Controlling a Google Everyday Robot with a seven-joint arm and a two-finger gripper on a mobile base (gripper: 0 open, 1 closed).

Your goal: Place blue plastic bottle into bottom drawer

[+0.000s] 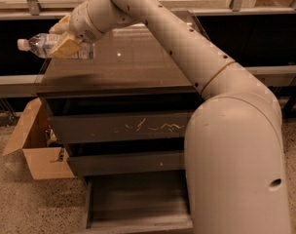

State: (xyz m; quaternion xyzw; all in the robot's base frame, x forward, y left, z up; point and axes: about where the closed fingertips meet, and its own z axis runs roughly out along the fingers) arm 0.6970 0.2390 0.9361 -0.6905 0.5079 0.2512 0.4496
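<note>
The blue plastic bottle (41, 45) lies level in the air at the upper left, its white cap (22, 44) pointing left and sticking out past the left edge of the cabinet. The rest of its clear body and pale label sit above the rear left corner of the tabletop (133, 62). The hand (64, 40) is clamped on the bottle near its base end. One tan finger (66, 47) crosses the front of the bottle, and the other is mostly hidden behind it. From the hand, the thick cream-coloured arm (196, 67) runs down and to the right, and its bulky lower part fills the right side of the view.

Below the tabletop the cabinet shows three drawers. The top drawer front (123, 126) carries pale scratches near its middle. The middle drawer (128, 163) has a plain front and is closed. The bottom drawer (138, 204) is pulled out toward the camera, well below and to the right of the bottle, with its shallow grey inside showing nothing in it.

An open cardboard box (33, 147) stands on the speckled floor (36, 204) just beside the cabinet's left side.
</note>
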